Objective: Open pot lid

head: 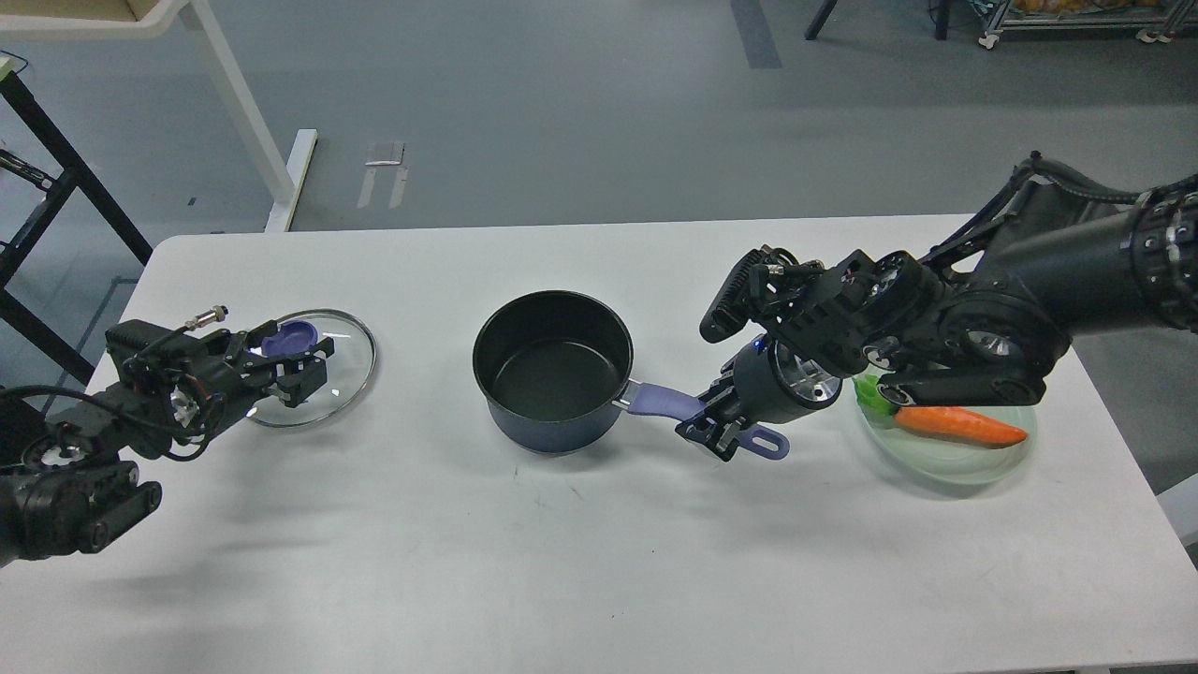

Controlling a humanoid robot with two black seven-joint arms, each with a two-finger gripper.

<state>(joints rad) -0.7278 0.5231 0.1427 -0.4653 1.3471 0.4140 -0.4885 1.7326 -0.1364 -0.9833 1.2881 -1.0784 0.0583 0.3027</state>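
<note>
The dark blue pot [552,370] stands open and empty at the table's middle, its purple handle [660,401] pointing right. My right gripper [723,431] is shut on the handle near its far end. The glass lid [328,374] with a purple knob [288,339] is at the table's left, low over or on the surface, well apart from the pot. My left gripper [298,370] reaches over the lid, its fingers opening around the knob.
A pale green plate [945,461] with a carrot [959,424] sits at the right, just under my right forearm. The white table [599,562] has bare room in front. A desk leg and a black frame stand on the floor beyond the far left edge.
</note>
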